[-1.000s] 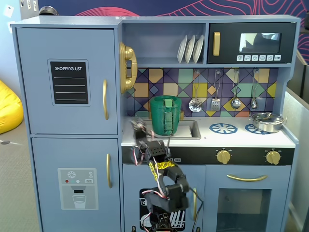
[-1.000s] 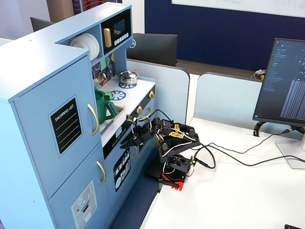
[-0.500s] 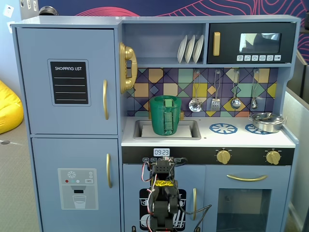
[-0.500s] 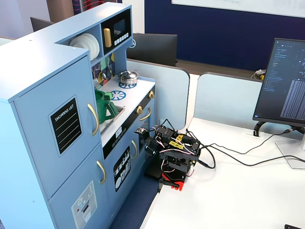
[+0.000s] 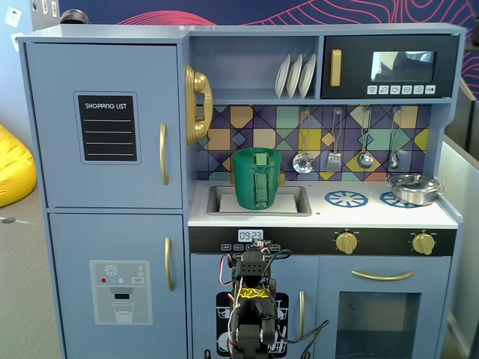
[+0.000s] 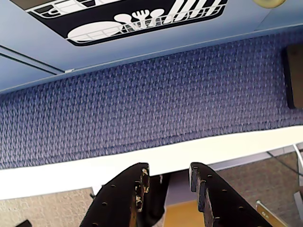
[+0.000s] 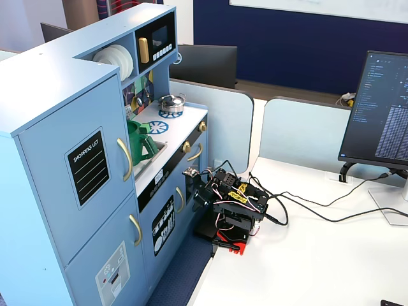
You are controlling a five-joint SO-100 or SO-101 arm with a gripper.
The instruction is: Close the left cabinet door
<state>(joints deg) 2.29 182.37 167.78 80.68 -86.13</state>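
Note:
The left cabinet door [image 5: 112, 75] is light blue with a black "SHOPPING LIST" panel [image 5: 108, 128] and a curved gold handle [image 5: 163, 153]. It sits flush with the cabinet front in both fixed views [image 7: 57, 191]. My arm [image 5: 253, 299] is folded low in front of the toy kitchen, on the white table's edge [image 7: 233, 204], well right of and below that door. In the wrist view my gripper [image 6: 168, 171] points down over the table edge. Its black jaws stand apart with nothing between them.
The lower blue door with the dispenser graphic [image 5: 120, 292] is shut. A green pitcher [image 5: 257, 178] stands in the sink and a metal pot [image 5: 414, 188] on the stove. Blue carpet [image 6: 142, 104] lies below. A monitor [image 7: 382, 108] and cables lie on the table.

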